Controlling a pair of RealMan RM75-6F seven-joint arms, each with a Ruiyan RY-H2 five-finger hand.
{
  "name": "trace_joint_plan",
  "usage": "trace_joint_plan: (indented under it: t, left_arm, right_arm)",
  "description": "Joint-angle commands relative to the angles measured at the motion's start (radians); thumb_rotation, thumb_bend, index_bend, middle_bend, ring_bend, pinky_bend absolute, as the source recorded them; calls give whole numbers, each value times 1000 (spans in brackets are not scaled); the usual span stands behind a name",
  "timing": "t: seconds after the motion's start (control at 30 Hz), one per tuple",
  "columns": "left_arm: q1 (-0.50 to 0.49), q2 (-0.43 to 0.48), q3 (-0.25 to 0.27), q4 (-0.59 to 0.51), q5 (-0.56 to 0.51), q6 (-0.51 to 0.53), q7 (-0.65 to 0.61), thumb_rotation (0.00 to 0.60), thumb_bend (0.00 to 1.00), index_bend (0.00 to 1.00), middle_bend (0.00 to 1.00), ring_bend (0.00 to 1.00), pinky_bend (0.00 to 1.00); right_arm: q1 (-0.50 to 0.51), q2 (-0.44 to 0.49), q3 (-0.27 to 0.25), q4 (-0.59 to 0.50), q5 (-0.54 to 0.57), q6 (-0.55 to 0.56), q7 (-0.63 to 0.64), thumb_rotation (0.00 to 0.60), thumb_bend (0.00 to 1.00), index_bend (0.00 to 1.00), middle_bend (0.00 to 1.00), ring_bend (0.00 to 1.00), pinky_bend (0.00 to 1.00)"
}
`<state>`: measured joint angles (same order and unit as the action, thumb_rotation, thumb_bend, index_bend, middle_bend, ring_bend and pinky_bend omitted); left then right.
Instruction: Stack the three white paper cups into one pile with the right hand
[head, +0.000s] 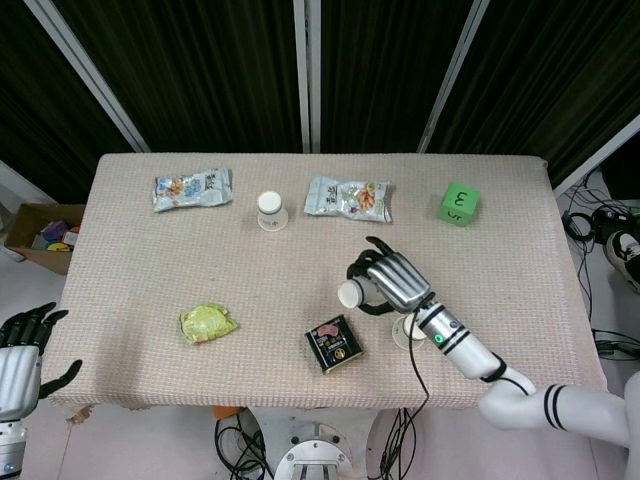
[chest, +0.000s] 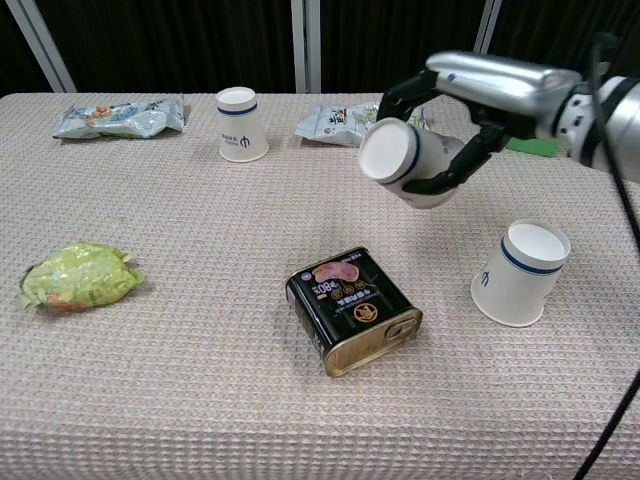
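Dark curtains are hanging behind the woven beige counter (head: 150, 290). From the head view, the right hand (head: 392, 281) is reaching in from lower right, fingers (head: 372, 262) wrapping a white paper cup (head: 355, 293) at frame centre; the left hand (head: 22, 340), fingers apart, is idling at lower left.

From the chest view, that smooth blue-banded cup is tilting sideways, lifted at upper right above another cup (chest: 520, 273); a third cup (chest: 241, 124) is standing inverted at upper left.

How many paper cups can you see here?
3. One cup is gripped in the right hand, lifted off the table. One stands upside down below that hand, near the tin. One stands upside down at the back, between the snack bags.
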<state>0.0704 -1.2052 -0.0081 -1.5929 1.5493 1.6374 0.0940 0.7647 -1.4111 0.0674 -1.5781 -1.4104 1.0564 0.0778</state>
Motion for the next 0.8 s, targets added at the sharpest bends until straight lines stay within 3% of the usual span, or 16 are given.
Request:
trace_joint_plan:
  t: [0.03,0.17,0.33,0.63,0.8]
  left_arm:
    - [-5,3,-2,-12,5,-2,13,600,190,220,152,132,145]
    - [-12,8,-5,-31,13,-2,31,600,191,219,152,132,145]
    - [-12,9,-2,-45,21,0,44,600,190,219,152,131,145]
    - [-2,7,2,-44,12,5,43,600,190,219,152,131,145]
    - [-1,9,2,-47,12,6,44,600,189,219,152,132,145]
  right_arm:
    - [-198,195,-104,-92,-170,202,555,600,176,492,436,239,124]
    - [-240,200,-147,-21,-228,245,807,600,176,485,421,233,124]
    - [-265,141,-167,99,-261,265,961,600,176,471,409,227,124]
    - [-277,30,-160,262,-269,267,1086,600,176,456,399,224,124]
    - [-264,-3,-159,302,-286,252,1087,600,176,451,388,214,124]
